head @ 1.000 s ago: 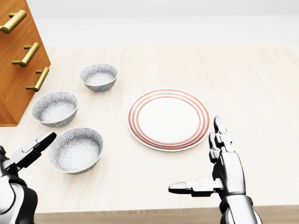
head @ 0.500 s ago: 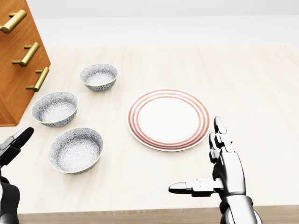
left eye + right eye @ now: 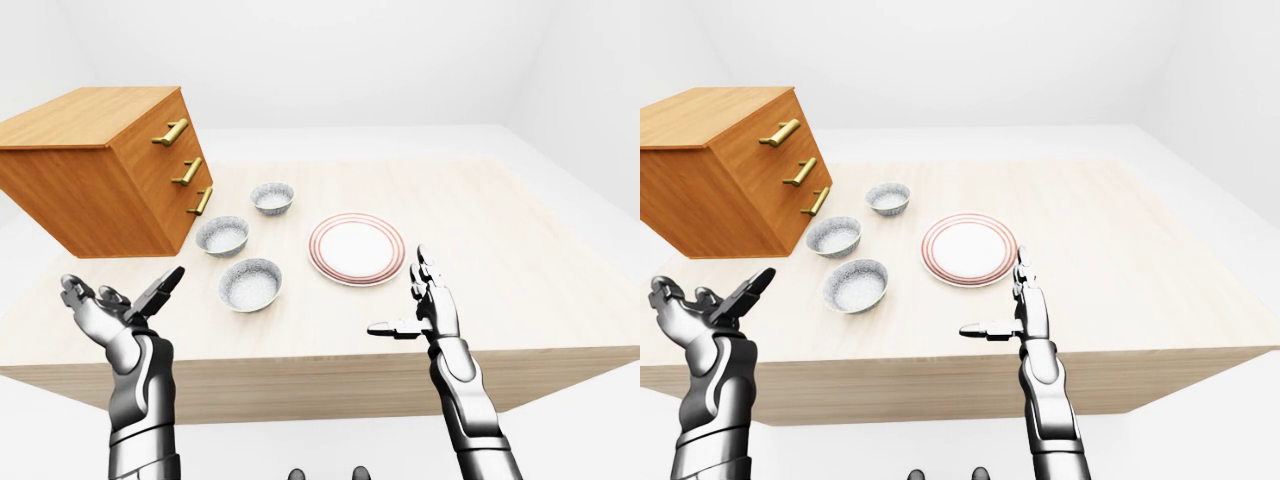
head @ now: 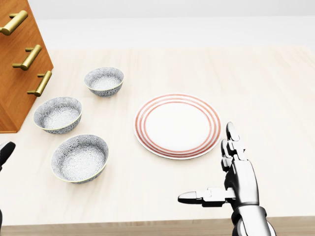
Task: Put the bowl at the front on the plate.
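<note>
The right hand (image 4: 238, 179) is held with fingers spread and thumb pointed to the view's left. Nothing is grasped. It stands over the lower edge of the table (image 4: 266, 93), down and to the right of the plate (image 4: 177, 126) and apart from it.

The left hand (image 3: 115, 310) is turned palm up with fingers apart and is likewise empty. In the left-eye view it is seen over the table's lower left edge, clear of all crockery. In the head view only a dark fingertip of it is visible at the left border.

The near bowl (image 4: 79, 158) rests upright on the table, lowest of three patterned bowls, left of the plate and not touching it. The middle bowl (image 4: 57, 114) and far bowl (image 4: 104, 81) are set above it in a slanted row, each apart from the next.

The wooden drawer cabinet (image 3: 100, 170), with three brass handles (image 4: 30, 57), is cut off by the head view's left and top borders.

The table is pale wood, and the walls and floor around it are plain white. Bare surface is noted between the near bowl and the plate, and a wide bare stretch right of the plate.
</note>
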Controlling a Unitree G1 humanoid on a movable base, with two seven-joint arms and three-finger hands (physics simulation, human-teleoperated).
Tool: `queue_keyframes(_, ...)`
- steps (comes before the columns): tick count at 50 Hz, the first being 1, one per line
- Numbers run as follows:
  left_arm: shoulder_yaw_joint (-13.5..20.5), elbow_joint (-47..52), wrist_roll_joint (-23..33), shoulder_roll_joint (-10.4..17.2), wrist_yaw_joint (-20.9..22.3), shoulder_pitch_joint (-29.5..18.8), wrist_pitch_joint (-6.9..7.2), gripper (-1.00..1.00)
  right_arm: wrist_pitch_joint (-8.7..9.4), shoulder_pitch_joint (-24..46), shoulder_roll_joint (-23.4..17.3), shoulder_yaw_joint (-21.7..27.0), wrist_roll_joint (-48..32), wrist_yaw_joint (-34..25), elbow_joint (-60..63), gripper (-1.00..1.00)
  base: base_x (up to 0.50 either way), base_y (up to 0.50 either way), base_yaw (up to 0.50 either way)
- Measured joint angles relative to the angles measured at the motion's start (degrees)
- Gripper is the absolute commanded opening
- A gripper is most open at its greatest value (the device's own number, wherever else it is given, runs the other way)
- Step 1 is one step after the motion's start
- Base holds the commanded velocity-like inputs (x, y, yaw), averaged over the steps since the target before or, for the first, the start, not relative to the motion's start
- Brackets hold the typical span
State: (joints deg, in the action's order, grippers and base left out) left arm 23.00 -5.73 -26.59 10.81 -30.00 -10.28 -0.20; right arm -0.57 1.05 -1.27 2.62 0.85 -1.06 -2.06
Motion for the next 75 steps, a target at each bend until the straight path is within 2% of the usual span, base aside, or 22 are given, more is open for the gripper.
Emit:
queue_keyframes(21, 0.32, -0.92, -1.64, 0.45, 0.0, -0.3, 1.47, 1.0, 1.44, 0.42, -0.04, -0.02, -0.6, 0.71, -0.32, 1.0, 0.0, 0.0, 0.0)
queue_keyframes(38, 0.28, -1.28, -2.01, 0.6, 0.0, -0.44, 1.64, 1.0, 1.68, 0.45, -0.05, -0.06, -0.76, 0.82, -0.28, 1.0, 0.0, 0.0, 0.0)
queue_keyframes(49, 0.25, -1.33, -2.38, 0.79, 0.0, -0.62, 2.32, 1.0, 1.48, 0.36, -0.03, -0.04, -0.72, 0.68, -0.19, 1.0, 0.0, 0.0, 0.0)
queue_keyframes(75, 0.26, -0.85, -2.34, 0.55, 0.0, -0.31, 2.14, 1.0, 1.68, 0.36, -0.1, 0.05, -0.55, 0.58, -0.34, 1.0, 0.02, 0.0, 0.0)
